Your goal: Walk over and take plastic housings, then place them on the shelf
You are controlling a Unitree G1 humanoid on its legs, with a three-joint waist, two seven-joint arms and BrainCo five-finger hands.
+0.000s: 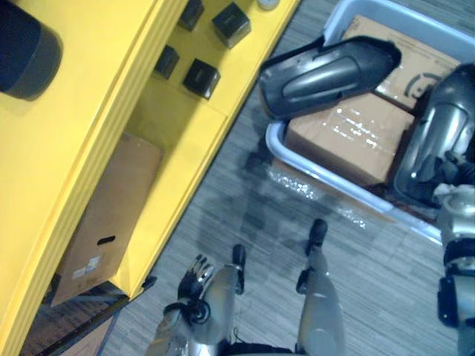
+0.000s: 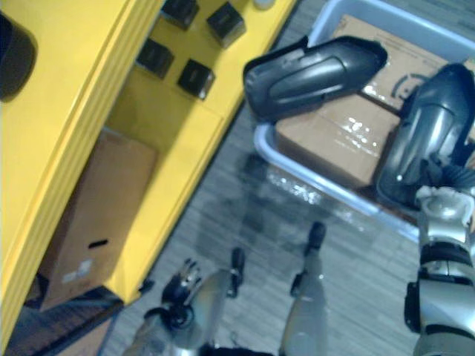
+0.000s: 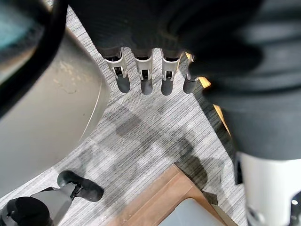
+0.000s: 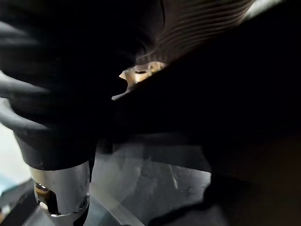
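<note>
Two dark grey plastic housings show at the pale blue bin [image 1: 326,182]. One housing [image 1: 326,70] lies across the bin's near corner, resting on a cardboard box [image 1: 349,137]. The other housing [image 2: 427,133] stands upright at the bin's right side, and my right hand [image 2: 443,194] sits at its lower end with fingers spread. In the right wrist view that dark housing [image 4: 221,108] fills the space before the palm. My left hand [image 1: 194,280] hangs low over the floor, fingers [image 3: 143,70] relaxed and holding nothing.
A yellow shelf [image 1: 111,111] runs along the left, with small black boxes [image 1: 202,78] on one level and a cardboard box [image 1: 107,219] lower down. A dark round object [image 1: 26,48] sits on its top. Grey striped floor lies between shelf and bin.
</note>
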